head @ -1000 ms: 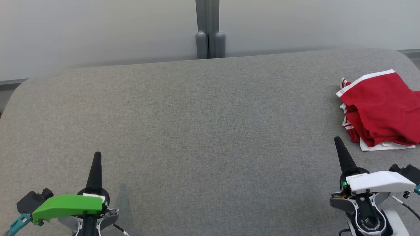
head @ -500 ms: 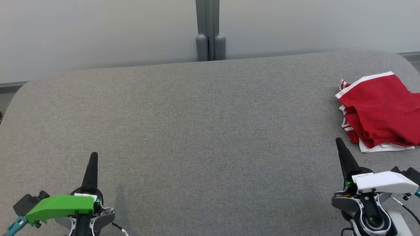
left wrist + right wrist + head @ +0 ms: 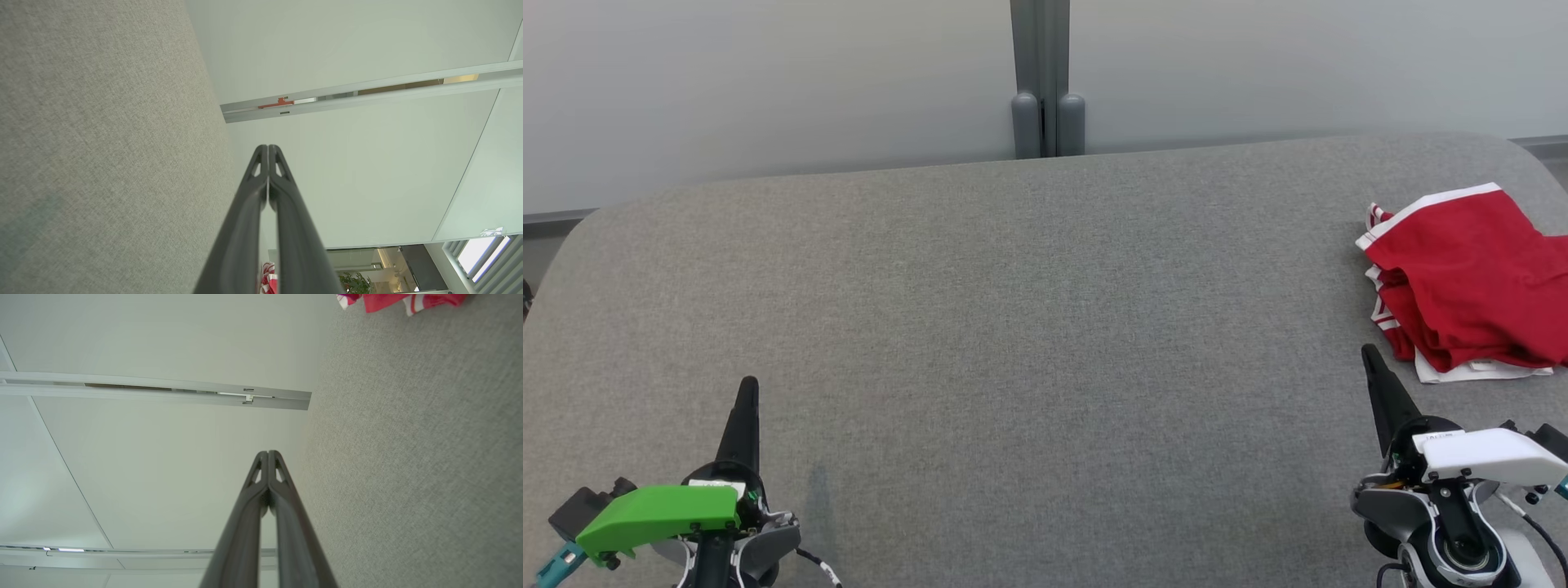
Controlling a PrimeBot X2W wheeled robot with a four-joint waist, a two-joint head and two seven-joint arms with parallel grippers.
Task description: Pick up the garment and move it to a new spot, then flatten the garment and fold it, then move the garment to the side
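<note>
On the far right of the grey table (image 3: 1045, 327), close to its rounded back corner: red garment (image 3: 1462, 278) folded in a loose packet, cut off at the right border of the head view. At the near left, left gripper (image 3: 747, 385), clenched, tips pressed together. At the near right, right gripper (image 3: 1370, 353), clenched too, near the garment's front corner but apart from it. Between both, wide open surface up to the back edge below the wall (image 3: 768, 82).

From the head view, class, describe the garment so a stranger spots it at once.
Start at the grey fabric-covered table. Follow it to the right edge, beyond the right gripper. There lies a folded red garment with white trim, vivid against plain grey.
</note>
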